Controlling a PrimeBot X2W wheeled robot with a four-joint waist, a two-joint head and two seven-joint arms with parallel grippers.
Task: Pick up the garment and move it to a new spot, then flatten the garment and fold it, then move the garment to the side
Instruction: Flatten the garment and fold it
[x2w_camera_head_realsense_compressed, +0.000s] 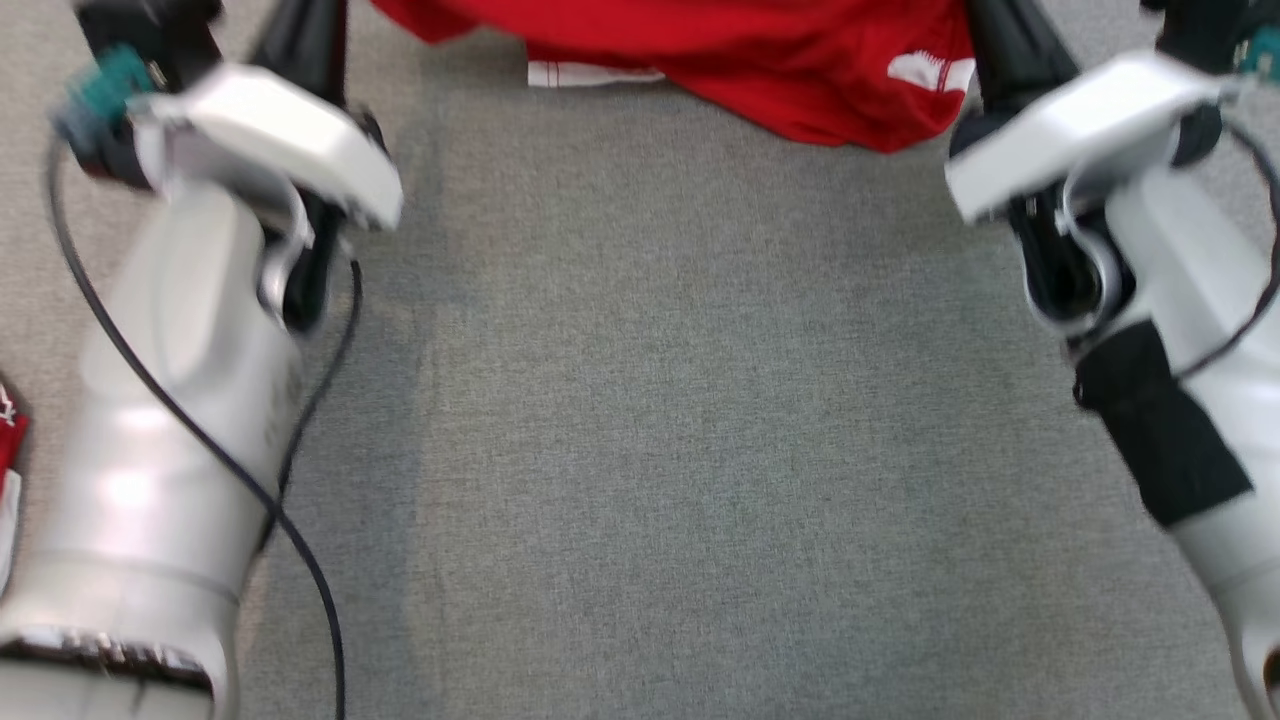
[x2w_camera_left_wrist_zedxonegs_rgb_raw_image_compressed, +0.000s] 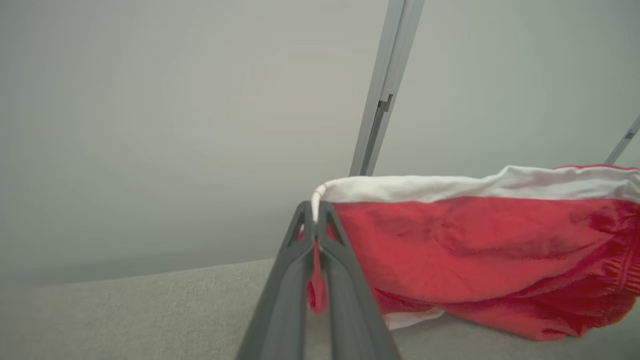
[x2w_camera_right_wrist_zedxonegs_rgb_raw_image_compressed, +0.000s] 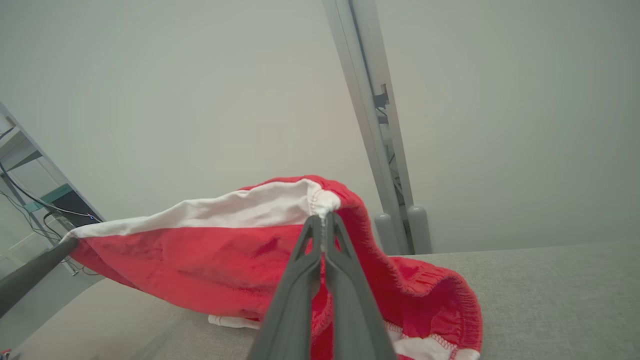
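Head view, bottom up: left forearm (x2w_camera_head_realsense_compressed: 170, 400) lower left with a black cable (x2w_camera_head_realsense_compressed: 200, 440) running over it, right forearm (x2w_camera_head_realsense_compressed: 1180, 330) at the right edge, bare grey textured surface (x2w_camera_head_realsense_compressed: 650, 420) between them. A scrap of red-and-white cloth (x2w_camera_head_realsense_compressed: 8, 440) sits at the left edge, mostly cropped. Left gripper (x2w_camera_left_wrist_zedxonegs_rgb_raw_image_compressed: 314, 210), bottom centre of left wrist view, is pinched tight on the garment (x2w_camera_left_wrist_zedxonegs_rgb_raw_image_compressed: 450, 240) at one end of its white band, with red fabric squeezed between the fingers. Right gripper (x2w_camera_right_wrist_zedxonegs_rgb_raw_image_compressed: 323, 220) is clamped the same way on the band's other end, at the seam. The garment is at top centre of head view, red with white trim, cropped by the top edge. Its long axis runs left-right across the frame. The white band is uppermost, pulled into a line between the two grippers. The red body sags below, lowest folds touching the surface. Behind: upright grey metal post (x2w_camera_right_wrist_zedxonegs_rgb_raw_image_compressed: 370, 115), then a plain pale wall (x2w_camera_left_wrist_zedxonegs_rgb_raw_image_compressed: 150, 100).
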